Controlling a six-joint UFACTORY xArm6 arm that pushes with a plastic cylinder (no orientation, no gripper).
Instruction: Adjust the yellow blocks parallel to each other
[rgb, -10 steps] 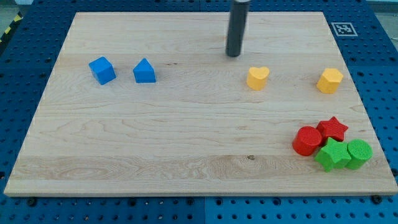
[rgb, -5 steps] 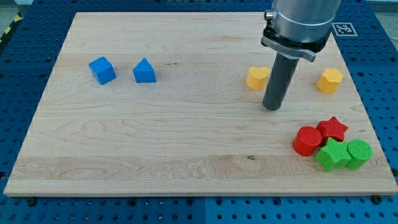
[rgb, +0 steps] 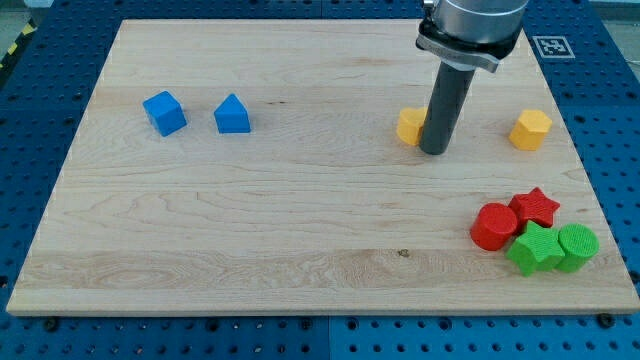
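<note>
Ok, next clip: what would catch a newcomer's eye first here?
The dark rod coming down from the view's top, my tip right beside the yellow heart block, partly hiding it. The other yellow block sits apart towards the view's right. A tight red and green cluster fills the bottom right corner, and two blue blocks stand at upper left.

Your two yellow blocks sit flat on the wooden surface (rgb: 300, 220) toward the view's upper right, one (rgb: 408, 126) partly hidden behind the dark rod, shape unclear, the other, a yellow hexagonal block (rgb: 530, 129), well apart at the view's right, roughly level.
</note>
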